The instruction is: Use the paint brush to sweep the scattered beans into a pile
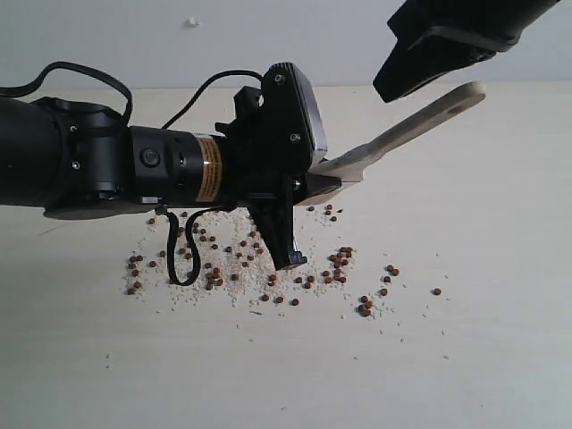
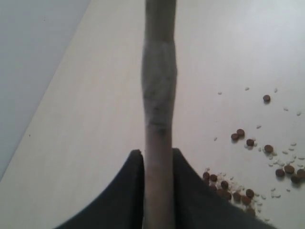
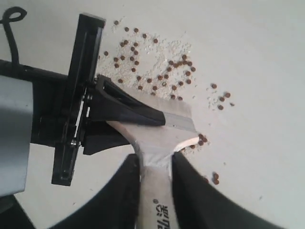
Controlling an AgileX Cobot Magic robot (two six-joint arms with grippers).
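My left gripper [image 1: 329, 181] [image 2: 157, 155] [image 3: 157, 117] is shut on the paint brush [image 1: 420, 121] [image 2: 159, 95] [image 3: 162, 143], clamping its flat faces at the silver ferrule [image 3: 180, 121]. The wooden handle slants up to the right; the bristles stick out just past the gripper. My right gripper [image 1: 386, 88] [image 3: 155, 160] hovers open just above the handle's end, its fingers pointing along the handle, apart from it in the exterior view. The beans [image 1: 365, 308] [image 2: 224, 186] [image 3: 178, 62] lie scattered in a loose, wide band with white grains, under and around the brush head.
A black cable loop [image 1: 179, 259] hangs from the left arm down over the beans. A single bean [image 1: 436, 291] lies apart to the right. The pale table [image 1: 500, 357] runs back to a grey wall [image 1: 268, 36].
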